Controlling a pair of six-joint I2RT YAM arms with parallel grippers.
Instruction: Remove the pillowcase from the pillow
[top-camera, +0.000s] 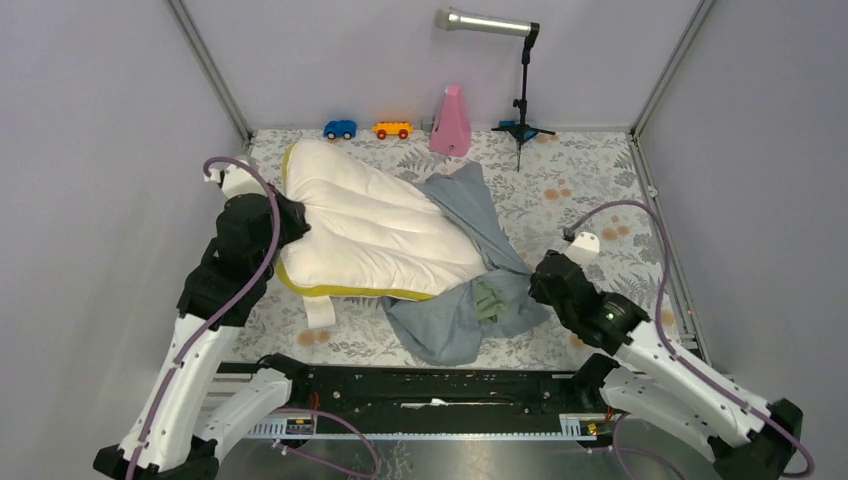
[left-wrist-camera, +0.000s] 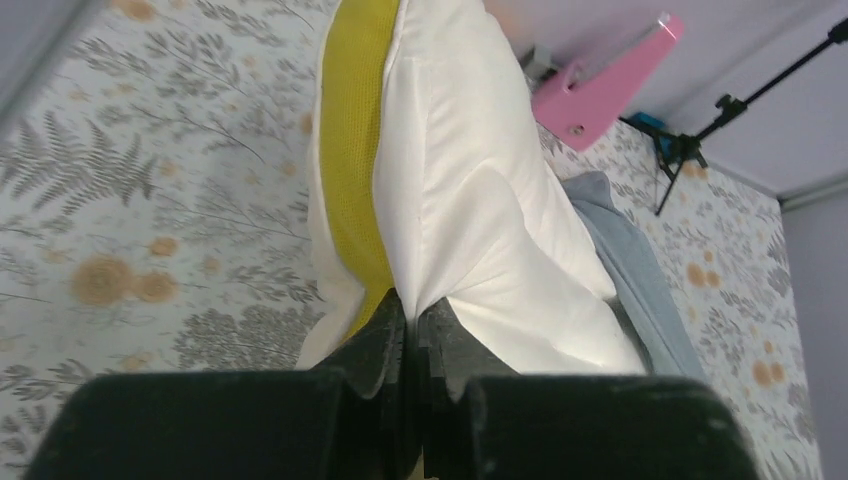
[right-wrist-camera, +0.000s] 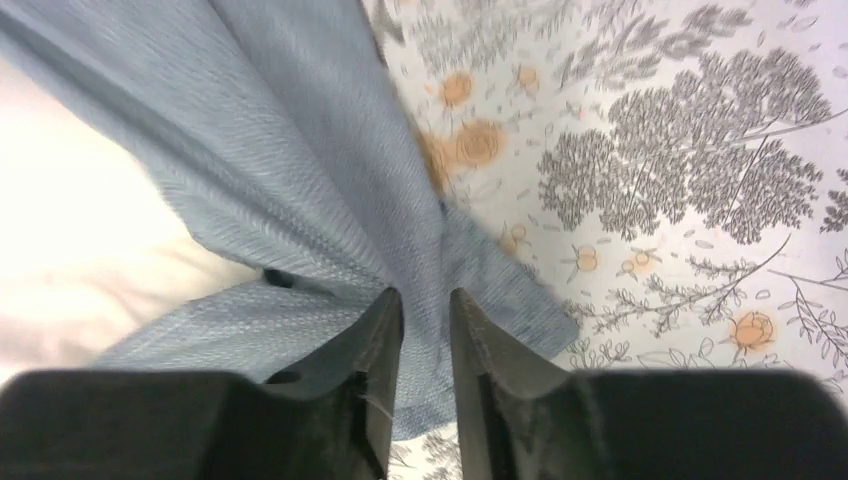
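Near edge, right of centre: limp, light pillowcase (top-camera: 450, 330), bunched over one pillow end, right gripper (right-wrist-camera: 420, 300) closing on it; likely best pulled by those gathered folds. Toward far-left corner: plump, squashy pillow (top-camera: 370, 230), left gripper (left-wrist-camera: 412, 315) clamped on its yellow-piped edge.

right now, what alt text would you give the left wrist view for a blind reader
The left gripper pinches the near edge of a cream pillow with a yellow side band, over a floral tablecloth. A blue-grey pillowcase lies past it on the right, with a pink wedge and a black stand behind.
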